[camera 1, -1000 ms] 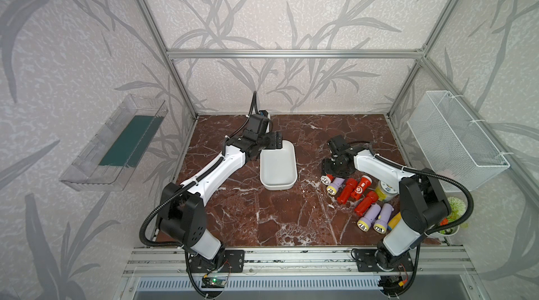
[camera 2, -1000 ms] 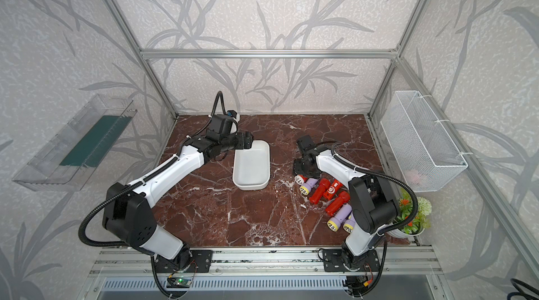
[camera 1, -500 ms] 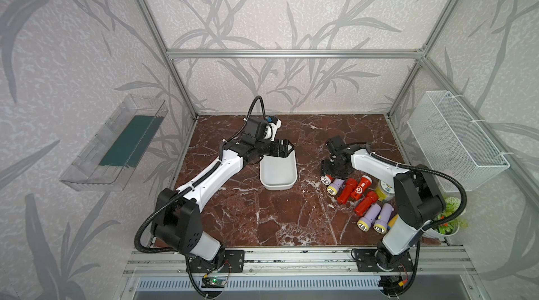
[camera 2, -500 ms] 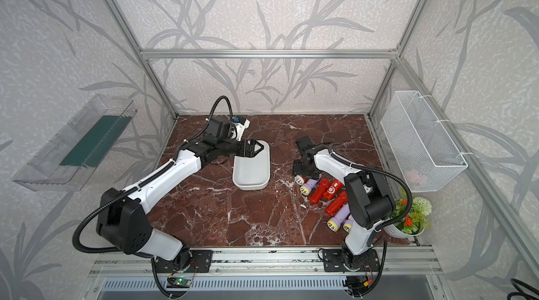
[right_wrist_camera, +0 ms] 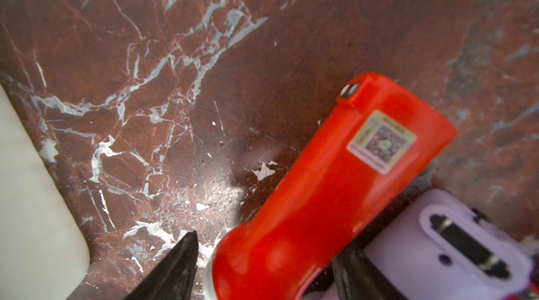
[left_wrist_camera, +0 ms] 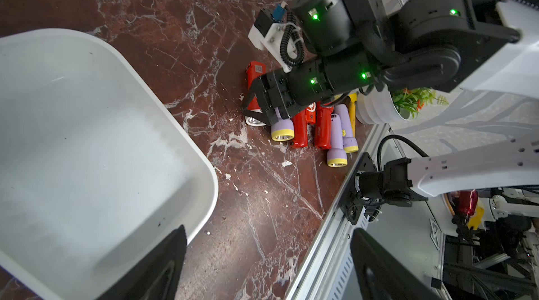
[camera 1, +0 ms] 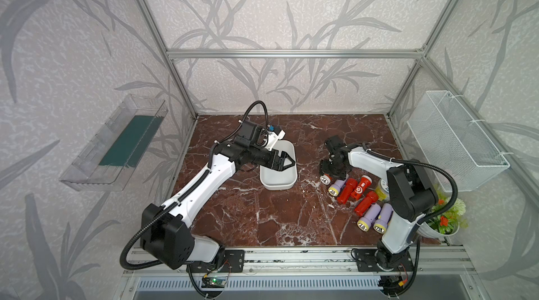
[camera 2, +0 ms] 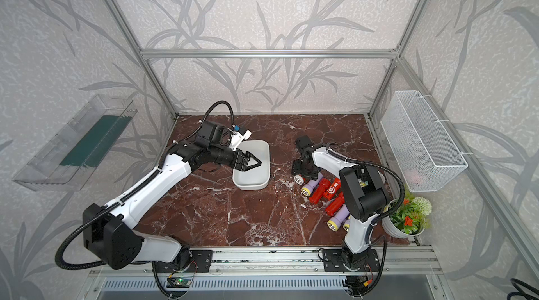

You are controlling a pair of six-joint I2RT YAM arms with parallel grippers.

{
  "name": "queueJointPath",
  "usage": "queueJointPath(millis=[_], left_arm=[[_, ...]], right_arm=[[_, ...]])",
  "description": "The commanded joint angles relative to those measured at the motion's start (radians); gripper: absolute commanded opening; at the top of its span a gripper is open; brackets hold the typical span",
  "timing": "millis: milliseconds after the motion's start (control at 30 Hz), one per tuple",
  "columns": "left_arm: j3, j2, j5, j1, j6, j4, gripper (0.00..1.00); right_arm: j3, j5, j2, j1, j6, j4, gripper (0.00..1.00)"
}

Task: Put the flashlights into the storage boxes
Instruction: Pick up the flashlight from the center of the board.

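Overhead, in both top views, the white tray (camera 1: 277, 187) (camera 2: 250, 186) lies on the marble top (camera 1: 262, 219), long axis front to back. The left gripper (camera 1: 291, 162) hangs above it, jaws spread wide. To the right, the flashlights (camera 1: 366, 202) lie in a loose row, long axes slanted, lenses toward the front rail. The right gripper (camera 1: 329, 173) stands over the red flashlight (camera 1: 324, 179) nearest the tray; only its lens shows.

From the left wrist, the tray (left_wrist_camera: 87, 138) shows bare white floor from wall to wall, and the left fingers (left_wrist_camera: 166, 266) stand well apart.

From the right wrist, the red flashlight (right_wrist_camera: 335, 181) lies flat, stickered tail pointing away and head between the fingers (right_wrist_camera: 175, 269). The jaws are partly open, with a sliver of marble between one finger and the head. A lavender flashlight (right_wrist_camera: 452, 249) lies just beside it.
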State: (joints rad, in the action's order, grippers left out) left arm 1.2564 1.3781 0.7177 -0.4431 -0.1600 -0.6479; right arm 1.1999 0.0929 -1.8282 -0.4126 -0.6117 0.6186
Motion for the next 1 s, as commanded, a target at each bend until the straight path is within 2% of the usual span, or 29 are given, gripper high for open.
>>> queueJointPath(millis=[0,267,567,733,967], left_arm=[[-0.017,-0.049,0.023,0.003,0.058,-0.078,0.91],[-0.161,-0.077,-0.018,0.001,0.032,-0.016,0.91],[-0.16,-0.134,-0.038,-0.009,0.057,-0.065,0.91],[-0.17,-0.115,-0.062,-0.019,0.067,-0.053,0.91],[-0.169,-0.097,-0.1,-0.037,0.058,-0.011,0.91]], right_arm=[[0.042,0.021,-0.026,0.008,0.009,0.02,0.73],[0.105,0.036,-0.089,0.026,0.025,0.027,0.72],[0.156,0.052,-0.151,0.038,0.032,0.048,0.67],[0.185,0.056,-0.182,0.044,0.038,0.064,0.66],[0.217,0.055,-0.211,0.049,0.04,0.093,0.53]])
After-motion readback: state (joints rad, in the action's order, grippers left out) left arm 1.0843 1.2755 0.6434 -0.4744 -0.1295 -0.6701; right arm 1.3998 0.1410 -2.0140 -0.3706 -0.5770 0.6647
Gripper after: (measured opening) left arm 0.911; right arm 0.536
